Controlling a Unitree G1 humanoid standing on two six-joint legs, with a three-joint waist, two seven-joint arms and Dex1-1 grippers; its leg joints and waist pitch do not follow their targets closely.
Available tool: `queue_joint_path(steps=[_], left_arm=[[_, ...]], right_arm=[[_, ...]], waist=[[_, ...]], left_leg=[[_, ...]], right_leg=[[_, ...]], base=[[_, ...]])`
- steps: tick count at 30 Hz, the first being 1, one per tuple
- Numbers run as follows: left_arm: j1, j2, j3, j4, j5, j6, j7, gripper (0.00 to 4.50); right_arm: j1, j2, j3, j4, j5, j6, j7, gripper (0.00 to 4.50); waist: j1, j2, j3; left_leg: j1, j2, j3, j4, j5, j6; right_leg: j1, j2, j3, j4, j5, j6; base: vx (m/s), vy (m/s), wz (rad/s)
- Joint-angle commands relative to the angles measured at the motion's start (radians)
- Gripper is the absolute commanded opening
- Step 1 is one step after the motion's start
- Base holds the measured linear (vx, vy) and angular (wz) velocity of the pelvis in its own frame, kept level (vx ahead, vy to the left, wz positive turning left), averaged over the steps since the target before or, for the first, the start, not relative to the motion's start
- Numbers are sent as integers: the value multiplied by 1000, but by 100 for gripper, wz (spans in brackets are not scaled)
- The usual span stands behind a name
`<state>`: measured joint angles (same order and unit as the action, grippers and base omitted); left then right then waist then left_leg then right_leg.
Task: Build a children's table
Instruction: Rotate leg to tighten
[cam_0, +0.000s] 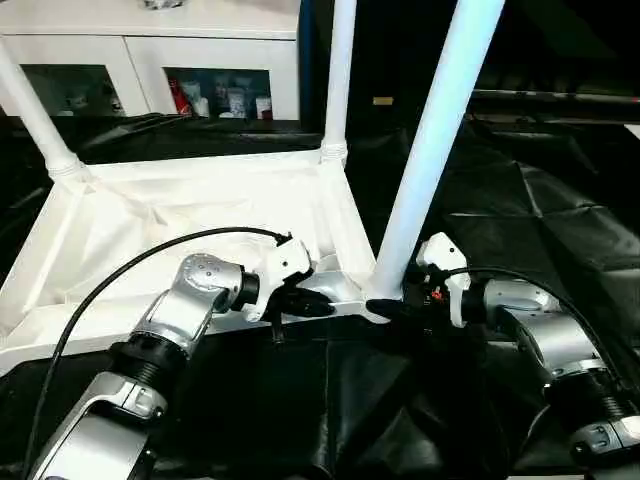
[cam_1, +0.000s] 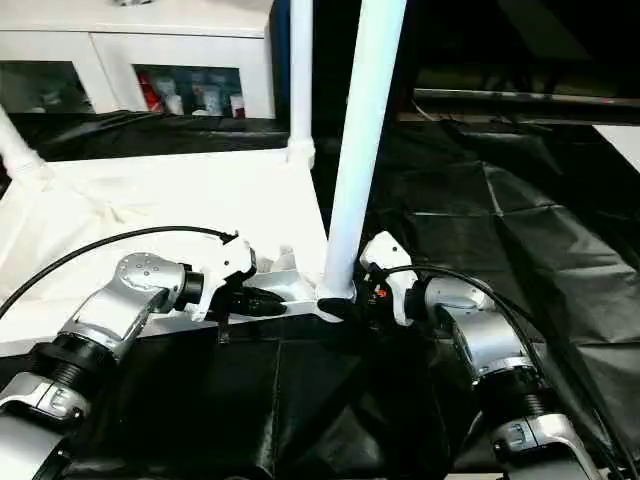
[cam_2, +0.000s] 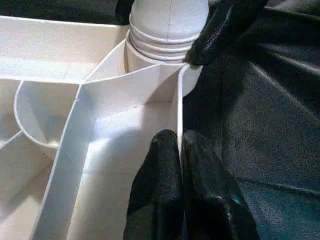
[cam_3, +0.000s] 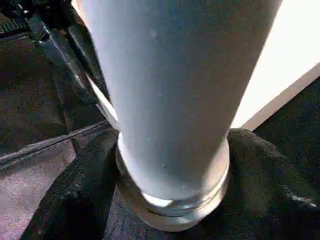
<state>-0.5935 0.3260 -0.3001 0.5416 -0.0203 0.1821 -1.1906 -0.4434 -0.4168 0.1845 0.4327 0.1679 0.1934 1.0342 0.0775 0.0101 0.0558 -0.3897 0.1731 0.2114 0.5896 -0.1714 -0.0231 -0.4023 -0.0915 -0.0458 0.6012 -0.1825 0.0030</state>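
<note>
Children's table (cam_0: 180, 215) lies upside down on the black work table (cam_0: 540, 230). Left gripper (cam_2: 180, 150) pinches its near rim. Right gripper (cam_0: 392, 308) hugs the near corner leg (cam_0: 430, 150).

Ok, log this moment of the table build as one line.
stage: near-corner leg in socket | left tool: pinching tabletop rim | right tool: around leg base | standing legs seen: three
</note>
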Motion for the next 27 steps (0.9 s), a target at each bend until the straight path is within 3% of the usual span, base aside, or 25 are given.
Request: queue_joint_path(steps=[1,5,6,7,9,11,12,13,14,15,16,23,25,27], left_arm=[[12,-20,-4,-28,-32,-8,-24,0],[1,-55,15,1,-11,12,80,0],[-11,-83,30,28,2,17,156,0],[-20,-101,37,45,9,26,196,0],[-30,-119,41,63,16,47,236,0],[-45,-142,44,85,29,85,289,0],[-67,-176,48,130,59,111,398,0],[-75,-197,55,149,63,122,441,0],[-75,-197,55,149,63,122,441,0],[-79,-230,60,163,71,126,494,0],[-83,-244,63,170,72,128,507,0],[-115,-269,66,222,81,107,543,0],[-118,-263,68,227,80,106,539,0],[-118,-249,65,230,84,102,527,0]], right_arm=[[-13,12,1,14,10,8,5,293],[-37,58,-37,113,-24,5,-144,280],[-51,88,-59,169,-43,3,-248,277],[-58,112,-76,198,-46,6,-313,276],[-66,141,-98,227,-45,10,-386,276],[-76,180,-130,261,-40,10,-488,275],[-90,229,-170,304,-39,0,-634,275],[-96,248,-178,320,-46,-7,-693,275],[-96,248,-178,320,-46,-7,-693,275],[-108,282,-187,351,-65,-29,-787,275],[-118,297,-189,367,-71,-33,-817,274],[-164,326,-176,410,-92,-92,-835,274],[-168,323,-181,409,-88,-111,-823,330],[-166,311,-192,392,-72,-131,-790,344]], waist=[[0,-17,-66],[-7,-15,-66],[-11,-17,-64],[-22,-14,-61],[-26,-17,-63],[-28,-12,-62],[-29,-6,-62],[-34,-5,-60],[-37,-9,-61],[-36,-3,-62],[-39,4,-61],[-47,2,-63],[-47,3,-63],[-46,1,-64]], left_leg=[[26,61,-28,-68,-213,52],[25,60,-29,-68,-221,41],[24,58,-32,-70,-231,28],[29,57,-32,-71,-270,8],[30,55,-35,-72,-283,0],[32,56,-35,-74,-295,-4],[32,55,-36,-75,-301,-9],[36,54,-36,-76,-321,-23],[35,53,-38,-77,-338,-30],[35,54,-40,-77,-339,-33],[37,53,-40,-78,-355,-35],[36,51,-41,-80,-404,-20],[36,52,-41,-80,-408,-20],[36,52,-41,-80,-403,-16]], right_leg=[[38,-61,38,-68,-214,-243],[35,-61,38,-70,-225,-244],[38,-62,37,-72,-253,-239],[31,-61,37,-79,-310,-228],[35,-62,36,-81,-339,-215],[31,-60,37,-85,-337,-210],[31,-61,38,-84,-337,-209],[24,-59,37,-89,-362,-203],[28,-60,35,-91,-381,-195],[29,-61,35,-91,-380,-193],[24,-59,36,-94,-378,-190],[25,-56,32,-102,-396,-173],[23,-57,33,-103,-399,-172],[23,-58,34,-103,-390,-174]], base=[[0,0,0],[0,0,0],[0,0,0],[0,0,0],[0,0,0],[0,0,0],[0,0,0],[0,0,0],[0,0,0],[0,0,0],[0,0,0],[0,0,0],[0,0,0],[0,0,0]])
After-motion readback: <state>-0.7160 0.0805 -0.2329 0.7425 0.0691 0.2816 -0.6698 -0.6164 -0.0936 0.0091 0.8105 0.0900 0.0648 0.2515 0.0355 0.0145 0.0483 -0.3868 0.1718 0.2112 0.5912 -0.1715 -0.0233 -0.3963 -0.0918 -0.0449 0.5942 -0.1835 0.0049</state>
